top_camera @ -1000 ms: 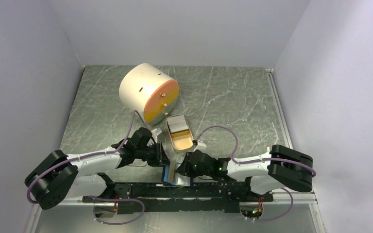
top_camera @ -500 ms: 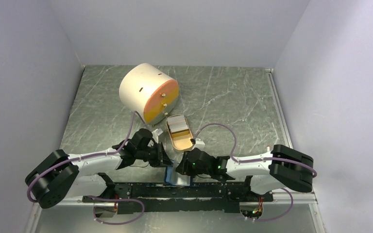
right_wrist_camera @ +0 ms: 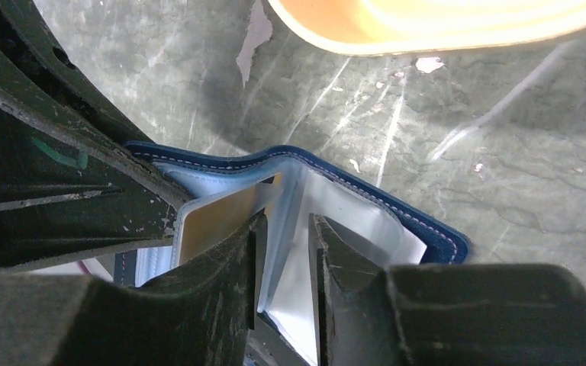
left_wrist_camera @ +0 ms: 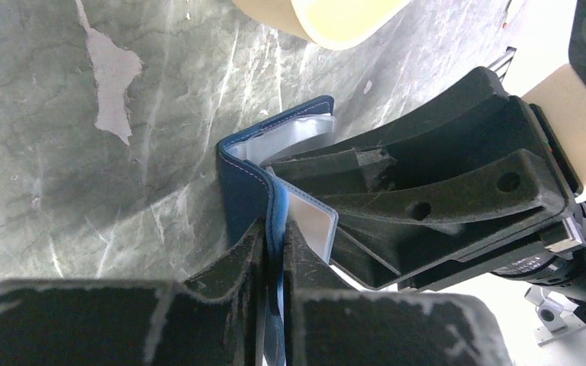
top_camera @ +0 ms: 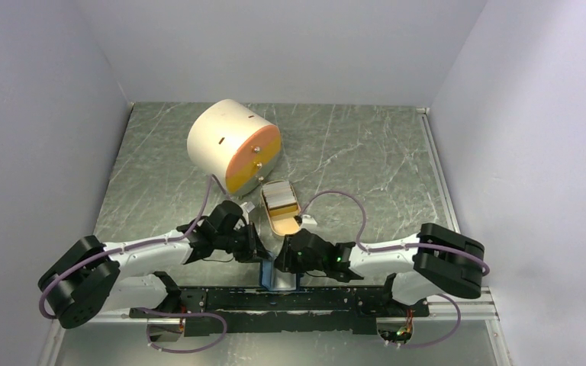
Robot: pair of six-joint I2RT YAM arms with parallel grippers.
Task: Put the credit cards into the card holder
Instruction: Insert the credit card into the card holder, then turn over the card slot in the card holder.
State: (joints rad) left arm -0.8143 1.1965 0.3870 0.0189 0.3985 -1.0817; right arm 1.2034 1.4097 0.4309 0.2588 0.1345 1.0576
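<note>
The card holder (top_camera: 277,275), a dark blue wallet, stands partly open on its edge near the table's front, between both grippers. My left gripper (left_wrist_camera: 275,238) is shut on its blue cover (left_wrist_camera: 246,187). My right gripper (right_wrist_camera: 284,232) reaches into the wallet from the other side, its jaws a little apart around a clear inner sleeve (right_wrist_camera: 351,229) without pinching it. A tan pocket panel (right_wrist_camera: 214,219) shows beside its left finger. The credit cards (top_camera: 278,196), a whitish-grey stack, lie in the tan oval dish (top_camera: 287,225), just behind the grippers.
A big cream cylinder with an orange face (top_camera: 233,145) lies on its side behind the dish. The dish's rim shows at the top of the right wrist view (right_wrist_camera: 442,27) and of the left wrist view (left_wrist_camera: 336,19). The black rail of the arm bases (top_camera: 275,301) runs just in front of the wallet.
My right gripper has moved slightly left, and the wallet looks about the same from above. My left gripper has just closed on the cover and barely moved.
</note>
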